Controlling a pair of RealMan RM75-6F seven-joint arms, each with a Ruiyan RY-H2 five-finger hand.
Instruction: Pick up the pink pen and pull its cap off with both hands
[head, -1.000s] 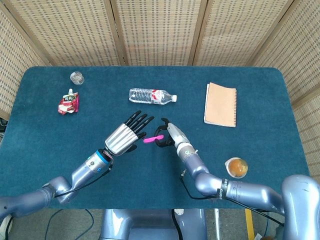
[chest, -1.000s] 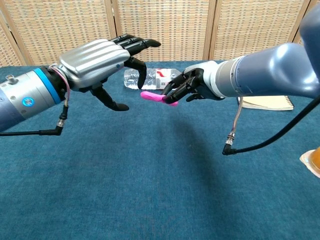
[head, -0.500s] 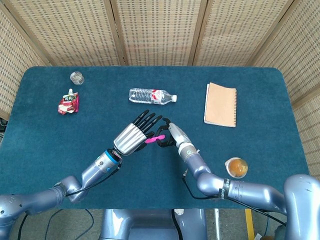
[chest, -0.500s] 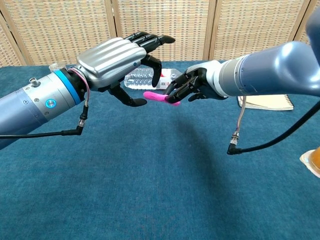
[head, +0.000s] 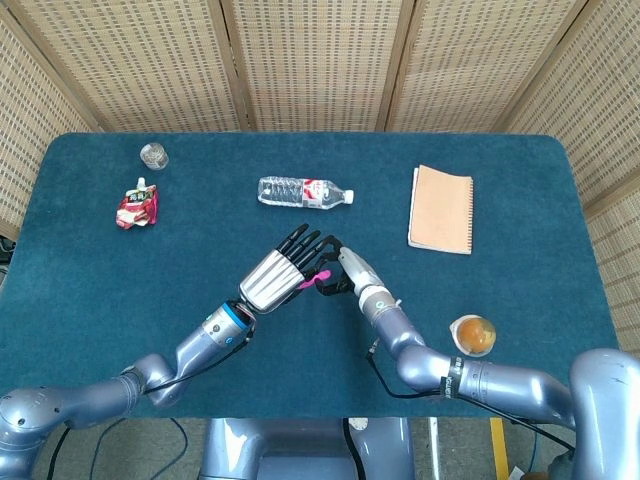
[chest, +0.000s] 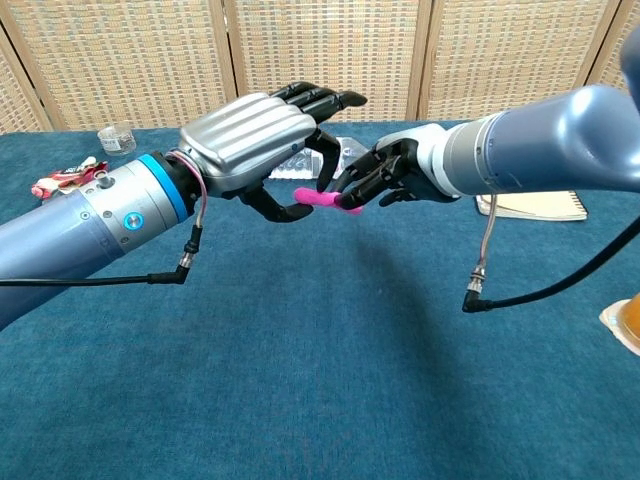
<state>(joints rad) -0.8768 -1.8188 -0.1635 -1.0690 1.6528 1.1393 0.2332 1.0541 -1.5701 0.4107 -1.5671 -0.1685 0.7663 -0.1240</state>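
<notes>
The pink pen (chest: 322, 200) hangs level above the table, and my right hand (chest: 385, 175) pinches its right end in its fingertips. My left hand (chest: 262, 142) has its fingers spread around the pen's free left end, thumb (chest: 285, 211) just below it and the other fingers above and behind. I cannot see them closed on the pen. In the head view the left hand (head: 284, 274) covers only the pen's left end, with the right hand (head: 338, 276) right beside it.
A water bottle (head: 305, 191) lies behind the hands. A tan notebook (head: 441, 209) sits at the right, and an orange cup (head: 473, 335) is near the front right. A red pouch (head: 137, 207) and a small glass (head: 153, 155) are at the far left.
My left hand has moved right, from beside the pen to around its free end. The right hand has held the pen almost still.
</notes>
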